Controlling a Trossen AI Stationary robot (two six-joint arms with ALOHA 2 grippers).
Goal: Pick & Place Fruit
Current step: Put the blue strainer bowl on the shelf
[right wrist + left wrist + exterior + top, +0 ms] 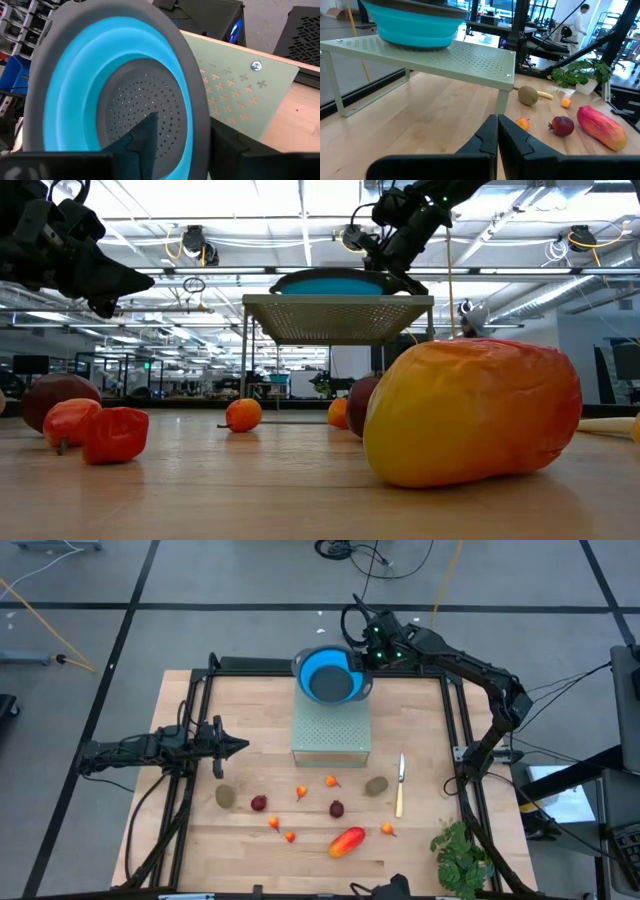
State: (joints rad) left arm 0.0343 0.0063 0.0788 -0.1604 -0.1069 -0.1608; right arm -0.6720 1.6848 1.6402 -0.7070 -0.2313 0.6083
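The fruit lies on the wooden table near its front. There is a red-orange-yellow mango [347, 841], two brown kiwis [227, 796] [376, 785], two dark-red balls [259, 803] [337, 808] and several tiny orange ones, one of them [301, 792]. My left gripper [238, 747] is shut and hovers left of the green stand, touching nothing. My right gripper [366, 662] is partly open around the rim of a blue and grey colander [330, 675], which sits on the green perforated stand [332, 730]. The low view shows the mango [470, 410] close up. My right gripper straddles the blue colander's grey rim [200, 117] without gripping it, on the side toward the table's far right. One finger [142, 137] is inside the bowl and the other [235, 147] outside. It reaches in from the far right, slanting down. The colander's bottom rests on the stand's top.
A slim pale-handled knife [400, 783] lies right of the kiwi, and a green leafy bunch [460, 855] sits at the near right corner. Black rails run along the table's left and right sides. Bare wood lies between my left gripper and the stand.
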